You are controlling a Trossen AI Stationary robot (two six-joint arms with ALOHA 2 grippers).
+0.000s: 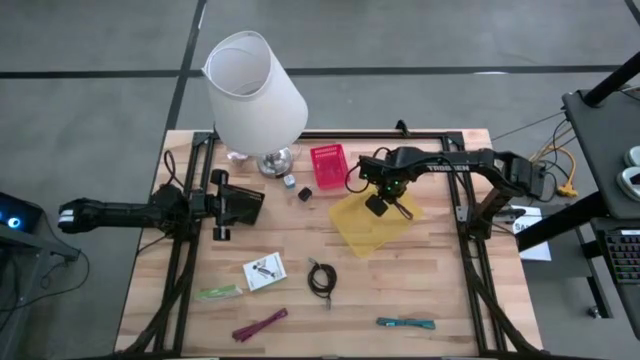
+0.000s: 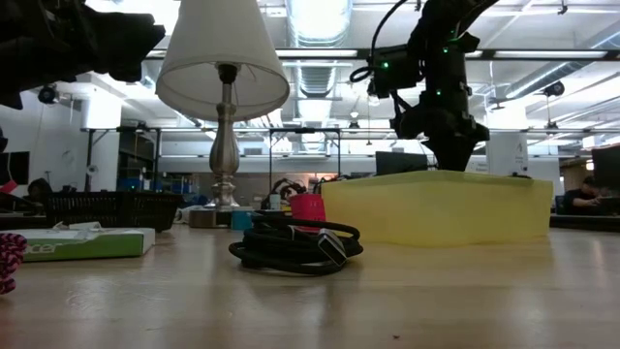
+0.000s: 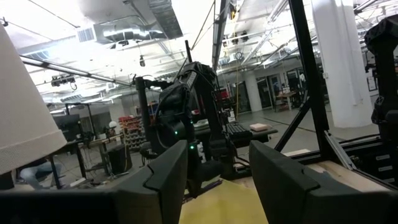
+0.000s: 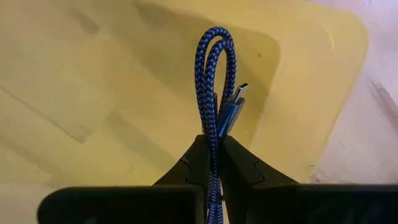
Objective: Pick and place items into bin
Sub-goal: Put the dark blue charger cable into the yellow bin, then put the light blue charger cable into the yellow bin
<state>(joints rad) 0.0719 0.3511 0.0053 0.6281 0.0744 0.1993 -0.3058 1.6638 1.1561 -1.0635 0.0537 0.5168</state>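
High view puts our right gripper (image 1: pixel 378 205) directly above the yellow bin (image 1: pixel 372 222), while our left gripper (image 1: pixel 245 204) waits well to the bin's left, beside the white lamp (image 1: pixel 255 95), its fingers partly open with nothing between them. We judge this the placing step: the right gripper is pinched tight on a folded blue braided cable (image 4: pixel 216 93), whose loop and metal plug hang over the bin's yellow floor. The next move calls for parting the fingers so the cable falls inside the walls. The right wrist view shows that cable up close; from above it is a dark strand beside the gripper. The high view shows what remains outside the bin: the black coiled cable (image 1: pixel 321 279), white card packet (image 1: pixel 264 271), green strip (image 1: pixel 219 293), maroon tie (image 1: pixel 259 325) and teal tie (image 1: pixel 406 323).
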